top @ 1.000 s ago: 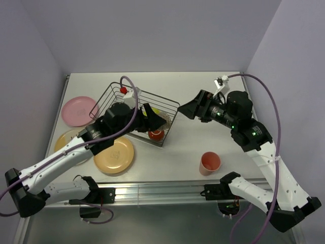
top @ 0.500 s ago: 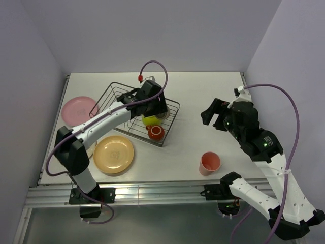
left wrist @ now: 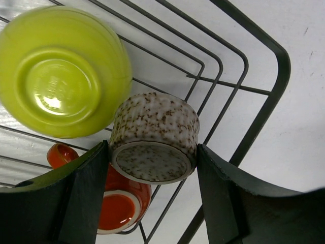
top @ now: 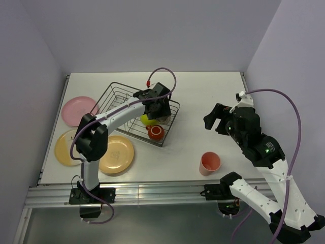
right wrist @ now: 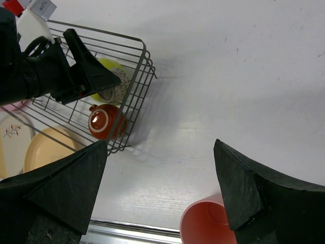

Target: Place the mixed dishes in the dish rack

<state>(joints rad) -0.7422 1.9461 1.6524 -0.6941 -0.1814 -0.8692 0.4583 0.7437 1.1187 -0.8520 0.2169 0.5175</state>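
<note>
Desk (top: 203, 91): white, carries all items.

Dish rack (top: 171, 125): silver wire, at the desk's centre-left.

Plates: pink plate (top: 76, 110), pale cream plate (top: 62, 147) and tan-orange plate (top: 118, 155), all flat on the desk to the left of the rack and in front of it.

Lime-green bowl (left wrist: 61, 71): inside the rack, base up.

Salmon-pink tumbler (top: 209, 163): upright on the desk, near front edge.

Red mug (top: 155, 132): in the rack's near corner.

Grey-beige cup (left wrist: 155, 137): speckled, grasped by the left claw (left wrist: 152, 148) over the rack, beside the bowl.

Right claw (right wrist: 160, 145): released, spread wide above bare desk.
</note>
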